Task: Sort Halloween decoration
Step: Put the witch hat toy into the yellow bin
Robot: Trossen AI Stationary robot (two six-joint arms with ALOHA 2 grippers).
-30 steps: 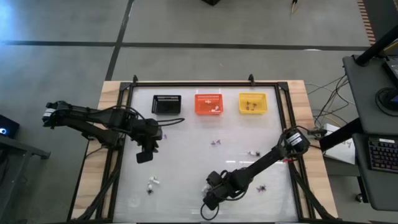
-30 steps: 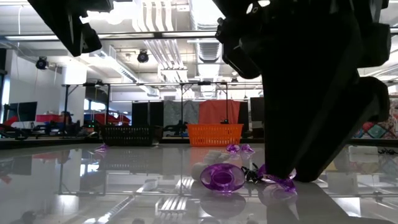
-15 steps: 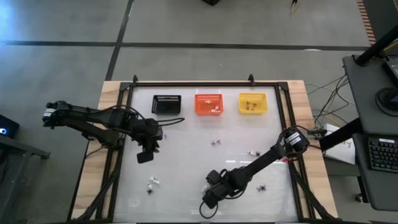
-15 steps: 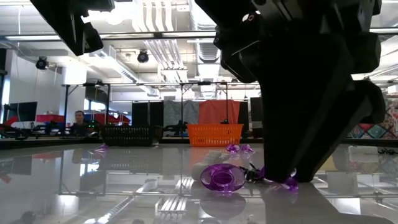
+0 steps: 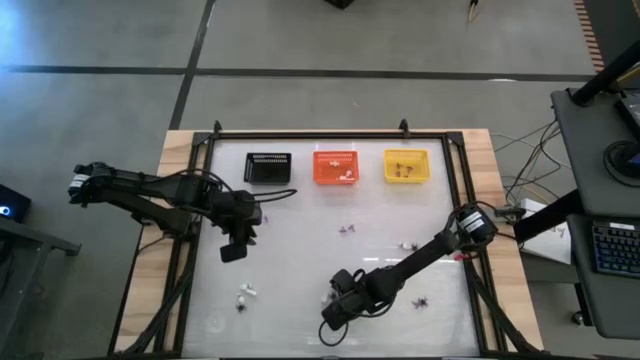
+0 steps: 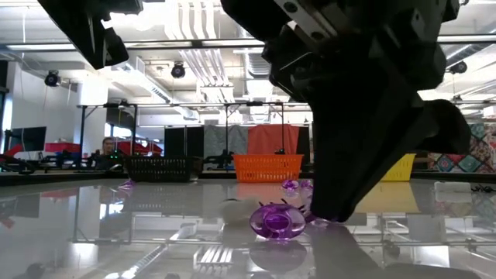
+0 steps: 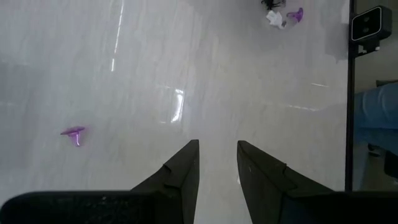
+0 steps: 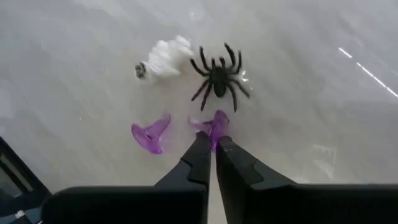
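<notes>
The right gripper is low over the near middle of the white table, its two dark fingers pressed together on a small purple trinket that juts out just past their tips. Directly beyond that piece lies a black plastic spider, just clear of the fingertips. To one side of the spider is a white trinket, and a second purple piece lies beside the fingers, apart from them.

The right wrist view alone shows this pinch and the separate shapes. From above, the same cluster is only a few specks beside the right gripper. The level view across the table shows a purple ring-like piece resting on the glossy surface just beside the dark bulk of the right gripper, with the spider's dark legs partly showing behind it.

The left gripper hangs over the left middle of the table. Its fingers stand a narrow way apart with nothing between them. Its wrist view shows a lone purple trinket on bare table, well apart from the fingers, and a small mixed cluster farther off.

The overhead and level views show three baskets along the far edge: a black basket, an orange basket and a yellow basket. More small pieces lie near the left front
</notes>
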